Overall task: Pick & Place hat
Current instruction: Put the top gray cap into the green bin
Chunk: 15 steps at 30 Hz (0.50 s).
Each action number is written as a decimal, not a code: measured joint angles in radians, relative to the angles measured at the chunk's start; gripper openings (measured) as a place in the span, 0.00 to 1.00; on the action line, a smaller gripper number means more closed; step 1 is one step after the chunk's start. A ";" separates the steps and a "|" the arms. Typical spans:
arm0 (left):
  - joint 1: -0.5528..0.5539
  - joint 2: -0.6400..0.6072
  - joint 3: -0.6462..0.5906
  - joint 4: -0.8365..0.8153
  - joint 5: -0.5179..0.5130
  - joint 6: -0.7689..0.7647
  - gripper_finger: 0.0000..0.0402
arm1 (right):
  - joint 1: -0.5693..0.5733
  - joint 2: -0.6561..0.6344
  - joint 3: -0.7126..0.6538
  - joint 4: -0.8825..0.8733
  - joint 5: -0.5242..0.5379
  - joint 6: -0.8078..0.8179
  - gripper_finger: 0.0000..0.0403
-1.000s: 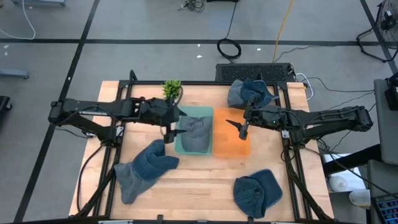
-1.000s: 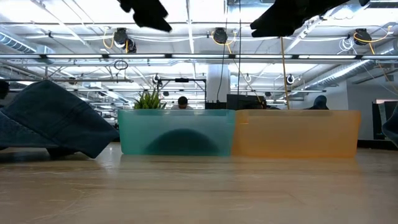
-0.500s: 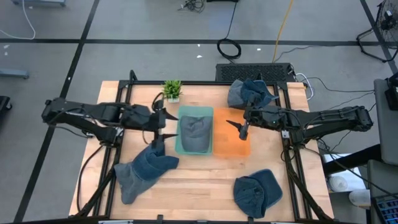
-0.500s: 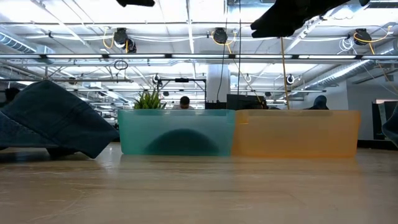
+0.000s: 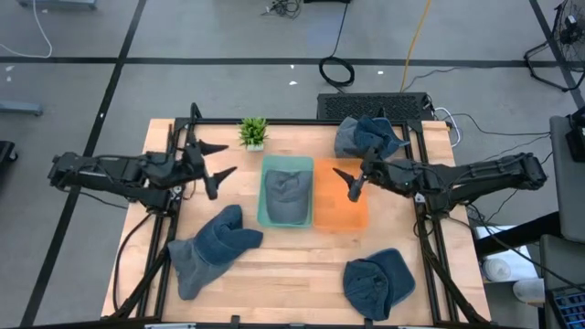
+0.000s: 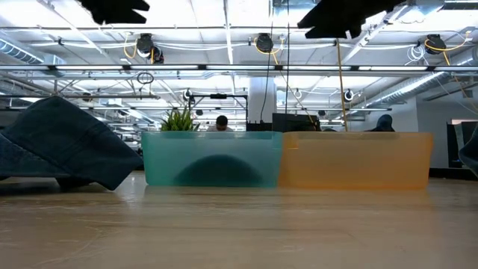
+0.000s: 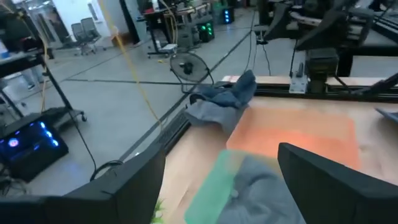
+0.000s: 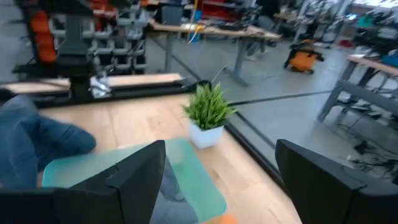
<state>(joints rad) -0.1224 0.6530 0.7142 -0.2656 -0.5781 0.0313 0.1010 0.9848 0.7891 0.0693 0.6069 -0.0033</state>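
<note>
High view, left to right: left gripper hangs over bare tabletop beside the teal bin, fingers spread and holding nothing. Below it a blue hat lies on the wood. A small plant stands at the far edge. A grey hat rests inside the teal bin, which touches the orange bin. Right gripper hovers above the orange bin, fingers spread, empty. Another hat lies at the far edge near the right arm, and a fourth hat lies near the front edge. Low view: the hat in the teal bin shows as a dark dome through its wall.
</note>
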 joint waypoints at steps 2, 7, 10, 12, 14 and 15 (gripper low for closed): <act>0.000 -0.027 -0.011 0.000 -0.028 -0.035 0.78 | 0.027 0.018 0.000 0.028 0.057 -0.001 0.73; 0.000 -0.042 -0.021 -0.010 -0.089 -0.063 0.79 | 0.069 0.089 0.001 0.056 0.187 -0.004 0.73; 0.000 -0.025 -0.020 -0.024 -0.097 -0.094 0.79 | 0.074 0.143 0.003 0.059 0.231 -0.029 0.73; 0.000 -0.014 -0.020 -0.031 -0.096 -0.122 0.79 | 0.071 0.184 0.021 0.052 0.235 -0.042 0.73; 0.000 -0.002 -0.021 -0.031 -0.096 -0.141 0.78 | 0.064 0.224 0.049 0.041 0.237 -0.050 0.73; 0.000 0.002 -0.020 -0.031 -0.095 -0.143 0.78 | 0.058 0.246 0.069 0.041 0.239 -0.057 0.73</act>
<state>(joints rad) -0.1221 0.6554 0.6937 -0.2968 -0.6733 -0.1116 0.1589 1.2307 0.8582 0.1104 0.8461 -0.0606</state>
